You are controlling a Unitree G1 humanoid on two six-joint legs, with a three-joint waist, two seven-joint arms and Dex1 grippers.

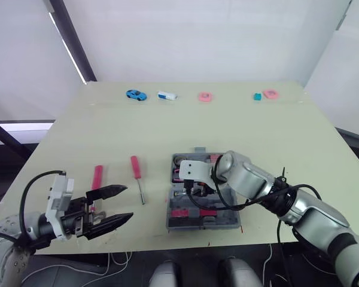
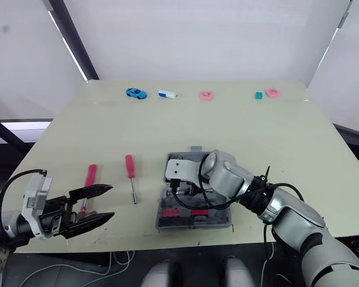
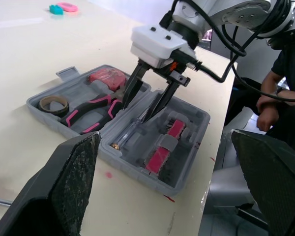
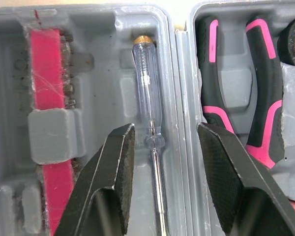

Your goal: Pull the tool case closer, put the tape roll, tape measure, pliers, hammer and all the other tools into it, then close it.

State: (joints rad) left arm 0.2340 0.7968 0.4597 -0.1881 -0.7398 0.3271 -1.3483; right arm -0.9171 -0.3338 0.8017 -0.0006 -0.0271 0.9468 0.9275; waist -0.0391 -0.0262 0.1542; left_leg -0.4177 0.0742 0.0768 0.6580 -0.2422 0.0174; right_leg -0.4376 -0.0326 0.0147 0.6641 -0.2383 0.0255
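The grey tool case (image 1: pixel 227 221) lies open near the table's front edge. It holds a tape roll (image 3: pixel 54 104), pink-handled pliers (image 3: pixel 91 113) and a pink tape measure (image 3: pixel 107 77). My right gripper (image 4: pixel 164 130) hangs open just above a clear-handled screwdriver (image 4: pixel 146 88), which lies in the case half with the pink bit holder (image 4: pixel 48 98). A red-handled screwdriver (image 1: pixel 136 170) and a pink-handled tool (image 1: pixel 97 177) lie on the table left of the case. My left gripper (image 1: pixel 127 202) is open and holds nothing, just in front of the pink-handled tool, partly hiding it.
A blue toy car (image 1: pixel 136 94), a white and blue block (image 1: pixel 166 95), two pink rings (image 1: pixel 205 96) (image 1: pixel 270 94) and a teal piece (image 1: pixel 257 96) line the far edge. A seated person (image 3: pixel 280 83) is beyond the table's side.
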